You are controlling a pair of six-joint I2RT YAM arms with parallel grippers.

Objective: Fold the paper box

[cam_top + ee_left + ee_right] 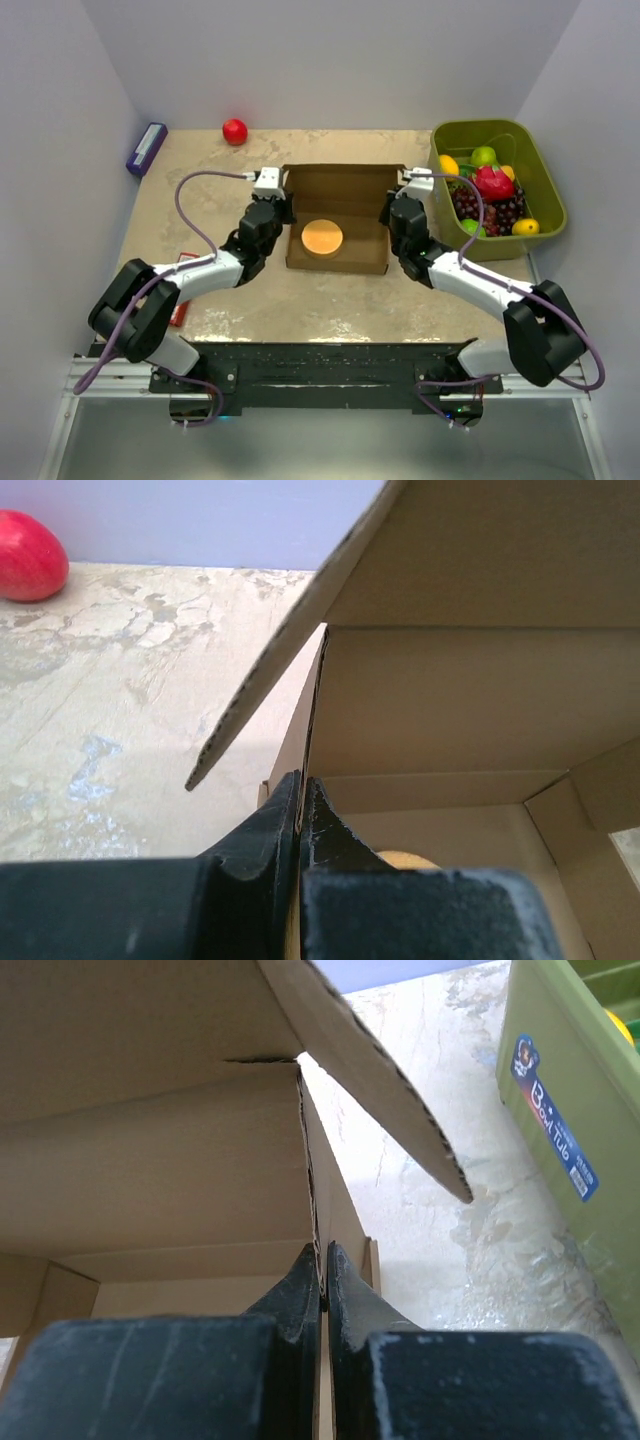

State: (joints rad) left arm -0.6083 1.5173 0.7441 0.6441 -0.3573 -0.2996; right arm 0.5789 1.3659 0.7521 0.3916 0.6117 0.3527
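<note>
The left gripper (302, 788) has its fingers pressed together on the thin upright left end wall of the paper box (337, 262), with the cardboard pinched between the pads. The right gripper (322, 1260) does the same on the right end wall, so each arm holds its own end and neither is nearer than the other. The box sits in the middle of the table (190, 170), directly between the two grippers, its long axis running left to right across the front of the arms. Beyond the fingers, on the far side, the lid (340, 182) stands raised, its side flaps jutting outward above each gripper. A round orange disc (322, 237) lies on the box floor. Folding onward likely means bringing that lid down toward the arms, so the pinched walls should be kept upright — and the green bin (550, 195) sits close on the right.
</note>
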